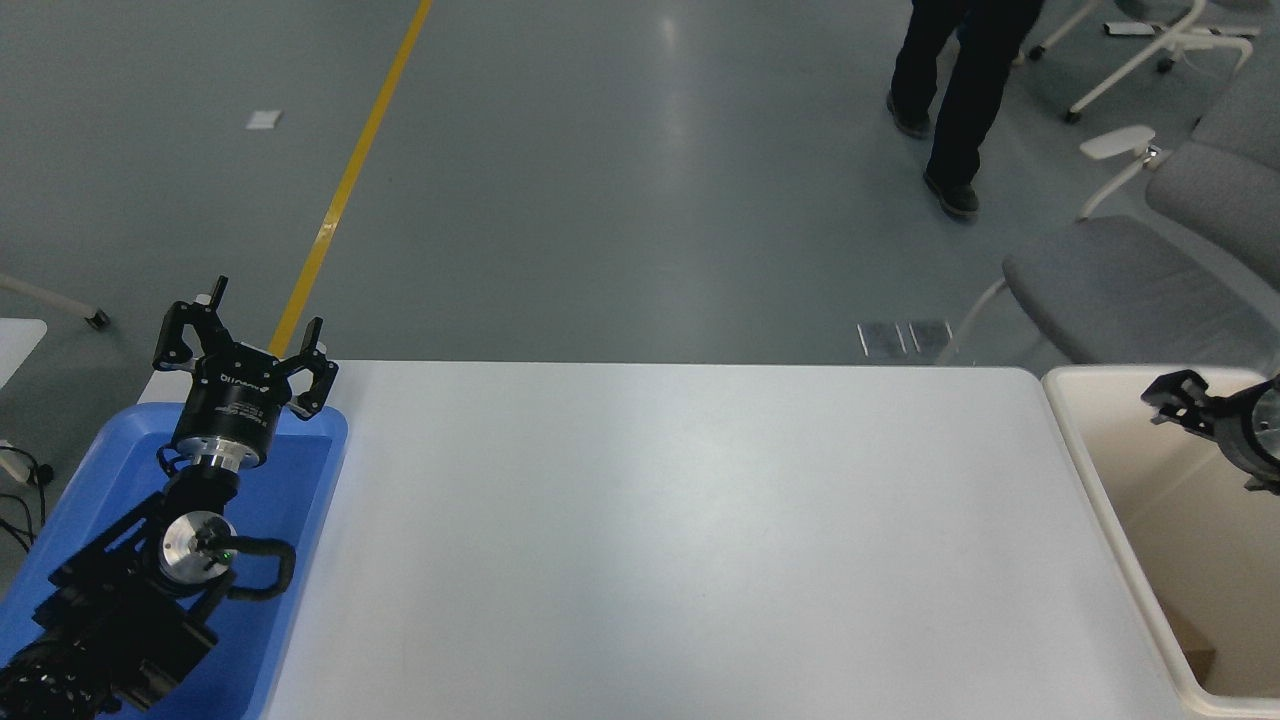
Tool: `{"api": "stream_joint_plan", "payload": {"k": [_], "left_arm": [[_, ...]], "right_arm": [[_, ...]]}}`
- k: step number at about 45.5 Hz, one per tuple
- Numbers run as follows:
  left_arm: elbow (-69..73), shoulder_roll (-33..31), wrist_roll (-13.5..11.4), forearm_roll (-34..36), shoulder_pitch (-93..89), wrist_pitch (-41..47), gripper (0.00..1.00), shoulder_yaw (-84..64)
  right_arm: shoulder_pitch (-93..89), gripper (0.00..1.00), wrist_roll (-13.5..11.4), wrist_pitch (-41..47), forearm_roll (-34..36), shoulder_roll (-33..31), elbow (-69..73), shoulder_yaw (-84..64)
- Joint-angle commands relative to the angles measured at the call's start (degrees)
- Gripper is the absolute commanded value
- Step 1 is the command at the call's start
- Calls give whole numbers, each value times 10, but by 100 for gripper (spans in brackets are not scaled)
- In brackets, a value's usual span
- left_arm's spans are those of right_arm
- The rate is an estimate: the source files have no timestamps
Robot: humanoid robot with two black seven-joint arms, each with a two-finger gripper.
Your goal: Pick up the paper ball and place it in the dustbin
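Head view, contents: white table [660, 540], its top bare in the middle. Blue tray [300, 500] at the table's left end, with the left arm parked over it; left gripper [243, 338] points away from the camera, fingers spread, nothing between them. White lettering on its black body, too small to read. Dustbin [1090, 470], cream-white, touching the table's right end; a tan scrap shows low inside, too little to tell whether it is the paper ball. Right gripper [1185, 400] over the bin's far part, cut by the picture edge; finger state cannot be told. Beyond: grey floor, yellow line [350, 180], grey chairs [1130, 290], a person's legs [950, 90].
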Motion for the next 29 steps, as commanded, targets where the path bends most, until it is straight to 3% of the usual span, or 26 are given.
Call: {"api": "stream_joint_plan", "payload": {"k": [1, 20, 29], "left_arm": [[0, 0, 0, 0, 1, 1, 99, 0], [0, 0, 0, 0, 1, 3, 99, 0], [0, 0, 0, 0, 0, 2, 99, 0]], "right_arm": [[174, 100, 0, 209, 10, 43, 66, -43], [328, 100, 0, 209, 46, 210, 96, -39], [327, 100, 0, 209, 60, 222, 93, -39]]}}
